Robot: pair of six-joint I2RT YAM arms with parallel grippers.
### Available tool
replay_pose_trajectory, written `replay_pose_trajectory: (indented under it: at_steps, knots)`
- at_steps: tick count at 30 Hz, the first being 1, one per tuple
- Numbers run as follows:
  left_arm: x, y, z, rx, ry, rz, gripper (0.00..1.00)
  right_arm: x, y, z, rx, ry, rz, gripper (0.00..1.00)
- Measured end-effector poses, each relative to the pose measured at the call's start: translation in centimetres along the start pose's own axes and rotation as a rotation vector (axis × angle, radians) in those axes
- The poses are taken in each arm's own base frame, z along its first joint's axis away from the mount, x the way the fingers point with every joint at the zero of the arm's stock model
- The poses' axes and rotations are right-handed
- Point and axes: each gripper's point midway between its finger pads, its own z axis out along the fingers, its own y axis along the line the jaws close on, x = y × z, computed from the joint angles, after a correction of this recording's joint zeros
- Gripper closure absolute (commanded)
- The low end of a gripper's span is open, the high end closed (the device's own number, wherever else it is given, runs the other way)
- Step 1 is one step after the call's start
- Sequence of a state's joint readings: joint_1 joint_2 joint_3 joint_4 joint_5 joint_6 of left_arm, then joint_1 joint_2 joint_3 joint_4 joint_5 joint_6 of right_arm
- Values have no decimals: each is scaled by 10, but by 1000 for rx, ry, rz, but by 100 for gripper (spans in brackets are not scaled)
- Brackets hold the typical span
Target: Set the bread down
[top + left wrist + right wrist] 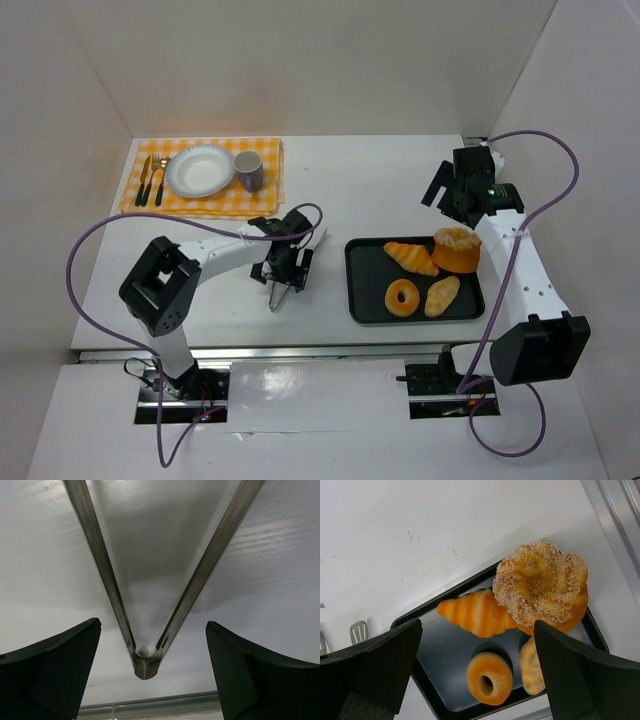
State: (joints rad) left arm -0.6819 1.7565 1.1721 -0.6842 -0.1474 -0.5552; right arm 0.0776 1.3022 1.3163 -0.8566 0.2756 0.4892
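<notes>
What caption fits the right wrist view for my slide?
Open right claw hovers above black tray holding croissant, sugared bun, doughnut and small roll.

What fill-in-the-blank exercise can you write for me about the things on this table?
1. The black tray holds ____ pieces of bread.
2. Metal ____ lie on the table between the open fingers of the left gripper.
3. The cup stands beside the white ____ on the checkered mat.
Missing words: four; tongs; plate.
</notes>
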Motion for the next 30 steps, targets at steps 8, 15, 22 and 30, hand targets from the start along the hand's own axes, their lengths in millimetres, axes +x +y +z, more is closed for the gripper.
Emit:
replay_pose_trajectory:
  at_steps: [8, 15, 22, 30]
  knots:
    - [3, -7, 14, 40, 8, -2, 0, 1, 1, 0, -5, 3, 0, 0]
    - [-15, -5, 24, -1, -39, -15, 32, 1, 3, 0, -14, 5, 5, 0]
    - [-26, -4, 12, 14, -96, -17, 75, 1, 4, -1, -20, 8, 7, 0]
    - [-45, -55, -97, 303, -268, 88, 66, -2, 10, -4, -50, 8, 11, 0]
